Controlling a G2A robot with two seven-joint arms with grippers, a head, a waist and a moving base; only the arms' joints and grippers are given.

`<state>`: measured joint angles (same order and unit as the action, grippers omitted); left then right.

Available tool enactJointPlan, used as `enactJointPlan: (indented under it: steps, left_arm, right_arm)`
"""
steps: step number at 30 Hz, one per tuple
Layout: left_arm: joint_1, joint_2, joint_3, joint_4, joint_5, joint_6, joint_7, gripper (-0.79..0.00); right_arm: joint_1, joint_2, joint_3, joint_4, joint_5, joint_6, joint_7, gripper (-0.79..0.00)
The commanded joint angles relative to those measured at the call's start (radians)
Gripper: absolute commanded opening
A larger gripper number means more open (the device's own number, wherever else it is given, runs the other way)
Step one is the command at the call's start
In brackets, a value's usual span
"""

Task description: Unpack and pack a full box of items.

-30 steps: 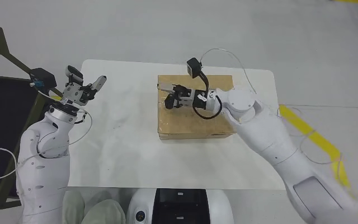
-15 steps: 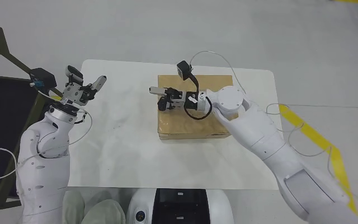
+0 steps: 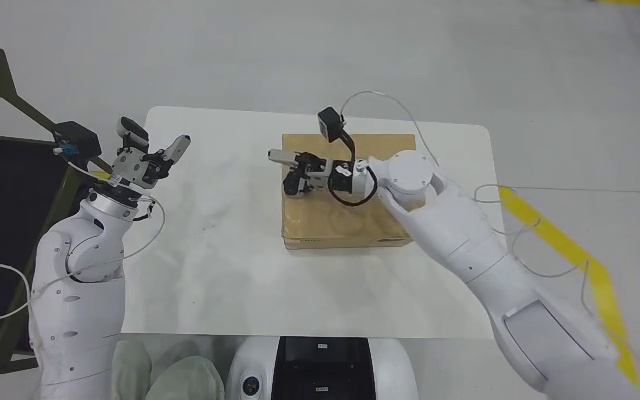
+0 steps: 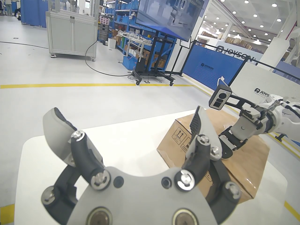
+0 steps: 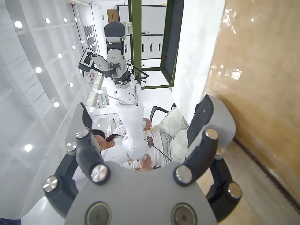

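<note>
One of the right fingers [image 5: 202,120] lies against the box [image 5: 257,71] top.

Your left gripper [image 4: 127,118] hangs over the white table [image 4: 131,139] with its fingers spread wide. Past one finger you see the closed cardboard box [image 4: 255,155] standing on the table. The right gripper [image 4: 228,145] sits low at the box's top, near an edge. A large screen [image 4: 168,5] stands on the floor beyond.
</note>
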<state>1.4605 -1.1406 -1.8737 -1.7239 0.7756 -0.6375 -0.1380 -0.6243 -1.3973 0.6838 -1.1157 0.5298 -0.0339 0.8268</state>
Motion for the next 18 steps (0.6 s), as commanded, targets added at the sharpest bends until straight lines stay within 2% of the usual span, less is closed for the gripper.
enactJointPlan:
  steps: [1, 9, 18]
  left_arm:
    - [0.0, 0.0, 0.0, 0.0, 0.0, 0.0, 0.0, 0.0]
    - [0.0, 0.0, 0.0, 0.0, 0.0, 0.0, 0.0, 0.0]
    - [0.0, 0.0, 0.0, 0.0, 0.0, 0.0, 0.0, 0.0]
  right_arm:
    - [0.001, -0.004, -0.001, 0.012, -0.002, 0.003, 0.004, 0.0]
    - [0.004, -0.014, 0.012, 0.035, -0.013, 0.007, 0.018, 0.0]
    - [-0.024, 0.001, 0.059, -0.009, -0.069, 0.04, 0.025, 0.0]
